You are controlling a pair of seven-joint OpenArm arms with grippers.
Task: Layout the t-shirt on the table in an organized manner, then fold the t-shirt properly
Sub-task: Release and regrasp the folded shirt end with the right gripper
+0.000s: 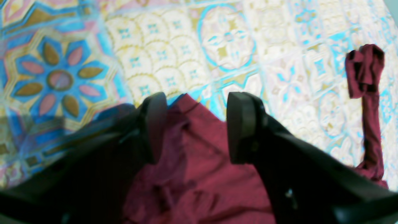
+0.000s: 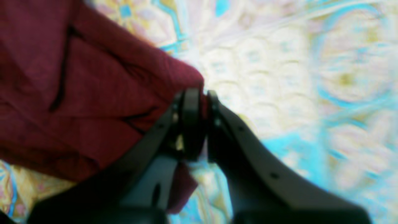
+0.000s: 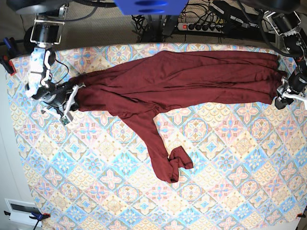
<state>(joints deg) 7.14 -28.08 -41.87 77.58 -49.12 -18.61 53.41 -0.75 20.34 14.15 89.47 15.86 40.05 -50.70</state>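
The dark maroon t-shirt lies stretched sideways across the far half of the table, with one twisted sleeve trailing toward the middle. In the right wrist view my right gripper is shut on a corner of the t-shirt; in the base view it sits at the cloth's left end. My left gripper stands open, its fingers either side of the t-shirt's edge, at the cloth's right end. The sleeve also shows in the left wrist view.
A power strip and cables lie behind the table's far edge. Clamps hold the patterned cloth at the left edge. A white box sits off the near left corner. The patterned near half carries nothing but the twisted sleeve.
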